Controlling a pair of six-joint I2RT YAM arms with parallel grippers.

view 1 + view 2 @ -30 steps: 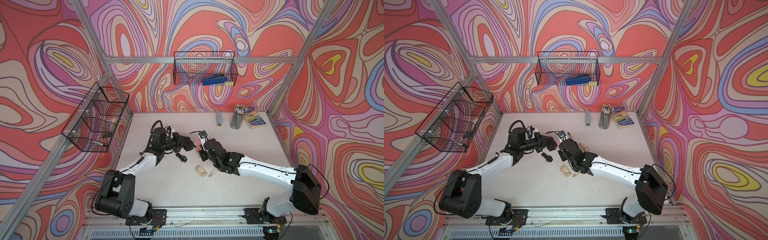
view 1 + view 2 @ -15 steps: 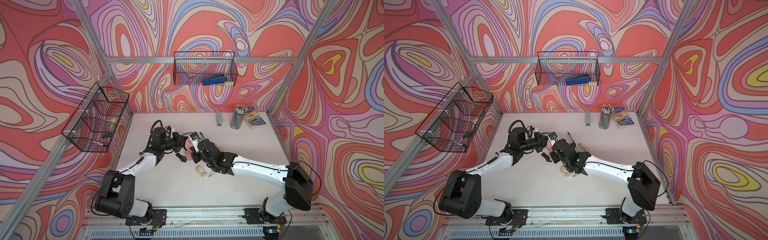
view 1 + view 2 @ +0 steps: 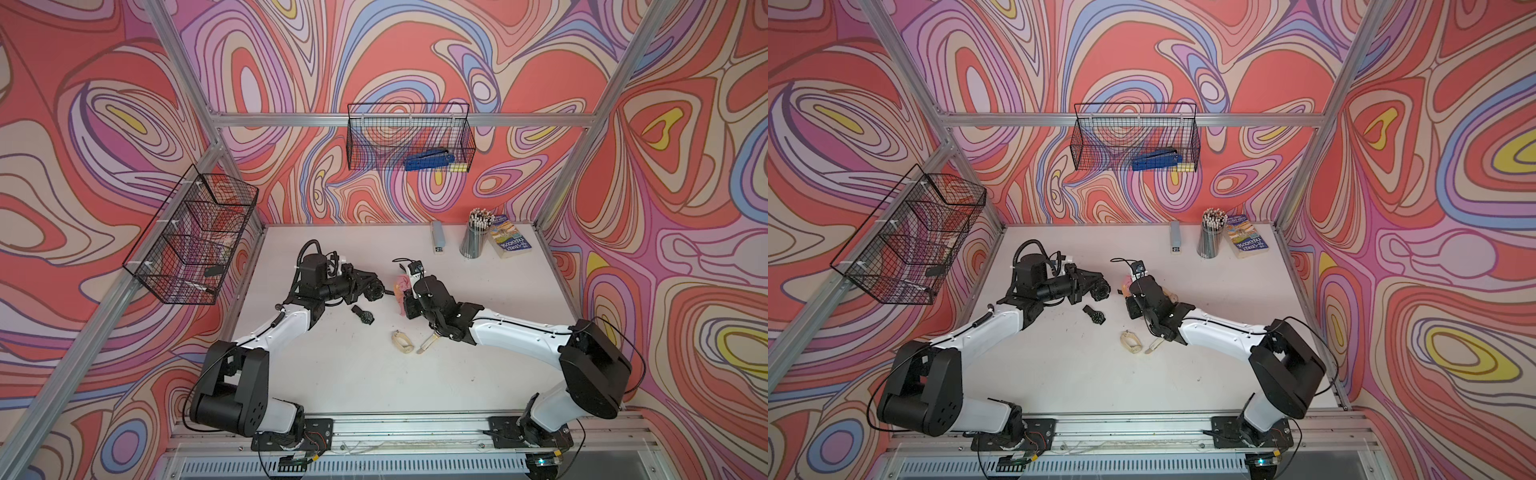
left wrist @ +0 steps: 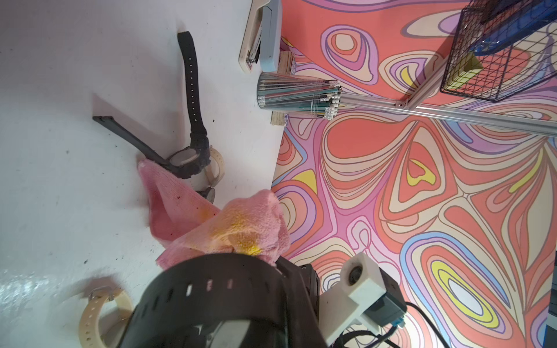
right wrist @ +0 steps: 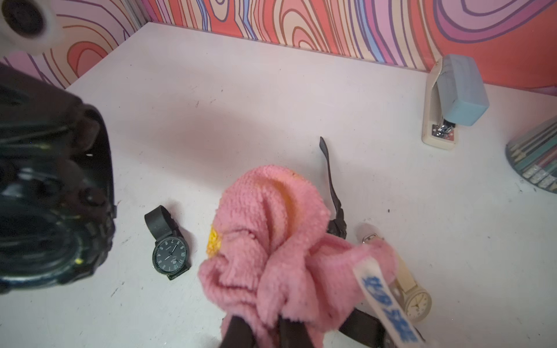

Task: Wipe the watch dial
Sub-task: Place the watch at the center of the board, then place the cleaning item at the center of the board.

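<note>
Now, the left tool (image 3: 365, 287) is clamped shut on the chunky black watch (image 3: 377, 292). It holds the watch up off the surface (image 3: 353, 374) with the dial apparently turned sideways toward the other arm. That's the presentation: face out, so it can be rubbed without the strap getting in the way.

Opposite, the right tool (image 5: 262, 330) is pinched tight on a bunched pink cloth (image 5: 265, 241). The wad sticks out ahead of the fingers, so fabric, not metal, meets the glass.

In both top views cloth and watch hang near each other over the middle of the surface. As far as I can tell there's a sliver of gap between them, so no contact right now. My read: the wipe is either about to land or sits between strokes, and the next pass wants the cloth pressed squarely onto that dial.

Down on the surface lie the spares: a slim black watch (image 3: 365, 316) face-up, a beige watch (image 3: 401, 341), and a long-strapped black one (image 4: 188, 159).

The risk? That loose cloth tail could snag on them, or too firm a push could twist the held watch in its grip.
</note>
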